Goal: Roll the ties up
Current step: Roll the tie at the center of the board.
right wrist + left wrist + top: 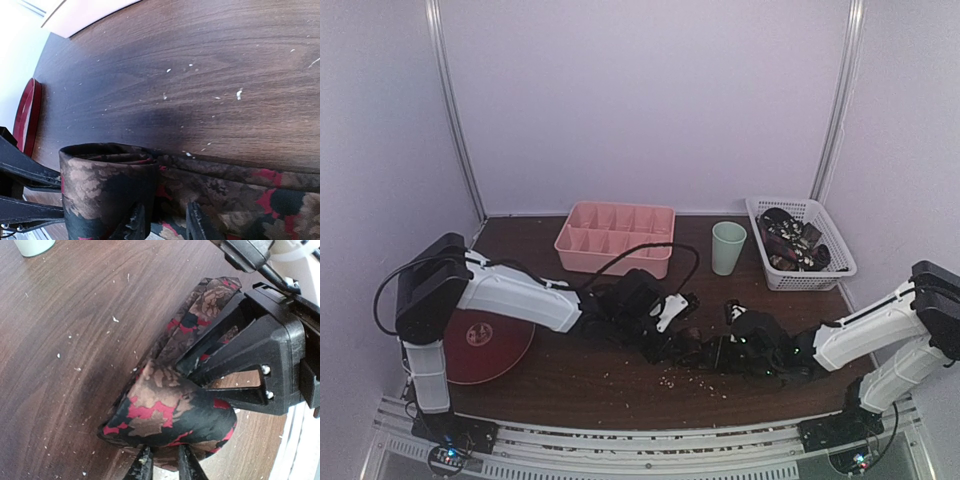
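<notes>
Left jaws stand narrowly apart low over the worktop (pixel 590 385), with a fold of the floral tie (pixel 160 410) between their tips. Whether they pinch it I cannot tell. Right jaws come in from the opposite side, tips straddling the same fabric just beside its coiled end, and their grip is equally unclear. The left arm (pixel 520 295) and right arm (pixel 865 335) are both stretched low and inward, their wrists almost meeting at mid-worktop, where this one part-rolled tie lies. Counted: two arms, one pink divided tray (pixel 610 262), one green cup (pixel 728 247), one red disc (pixel 485 345), and one white basket (pixel 815 278) holding a tangle of ties (pixel 790 245), number unreadable.
</notes>
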You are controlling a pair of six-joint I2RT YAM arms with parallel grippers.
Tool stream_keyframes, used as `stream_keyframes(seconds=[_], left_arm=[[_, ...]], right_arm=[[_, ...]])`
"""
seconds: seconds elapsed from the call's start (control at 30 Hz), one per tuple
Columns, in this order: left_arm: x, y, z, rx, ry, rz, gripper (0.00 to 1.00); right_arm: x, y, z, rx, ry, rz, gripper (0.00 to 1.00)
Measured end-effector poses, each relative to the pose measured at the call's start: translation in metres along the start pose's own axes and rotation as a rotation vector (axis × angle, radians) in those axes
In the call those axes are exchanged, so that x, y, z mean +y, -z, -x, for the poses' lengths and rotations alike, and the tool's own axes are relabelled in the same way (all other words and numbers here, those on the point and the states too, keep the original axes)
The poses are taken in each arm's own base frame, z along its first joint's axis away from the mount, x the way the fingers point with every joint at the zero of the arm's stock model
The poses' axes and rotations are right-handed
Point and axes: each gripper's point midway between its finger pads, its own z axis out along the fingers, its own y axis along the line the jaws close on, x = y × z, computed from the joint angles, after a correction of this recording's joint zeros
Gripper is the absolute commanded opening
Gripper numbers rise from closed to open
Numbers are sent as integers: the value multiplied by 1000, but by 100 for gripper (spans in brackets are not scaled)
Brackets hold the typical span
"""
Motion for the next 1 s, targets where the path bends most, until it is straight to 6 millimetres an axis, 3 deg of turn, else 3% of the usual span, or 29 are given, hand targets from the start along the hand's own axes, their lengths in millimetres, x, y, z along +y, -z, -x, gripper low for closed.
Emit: stream_keyframes(seconds=[0.47,0.73,1.0], left_arm=[[3,-8,3,13,-6,13,21],[3,-10,6,10,-6,12,21],[3,-12,6,10,-5,12,21]], right_arm=[[-13,20,15,-78,-2,-50,36],[-10,32,19,-113,-32,12,45],[6,33,26,-129,-65,87,51]])
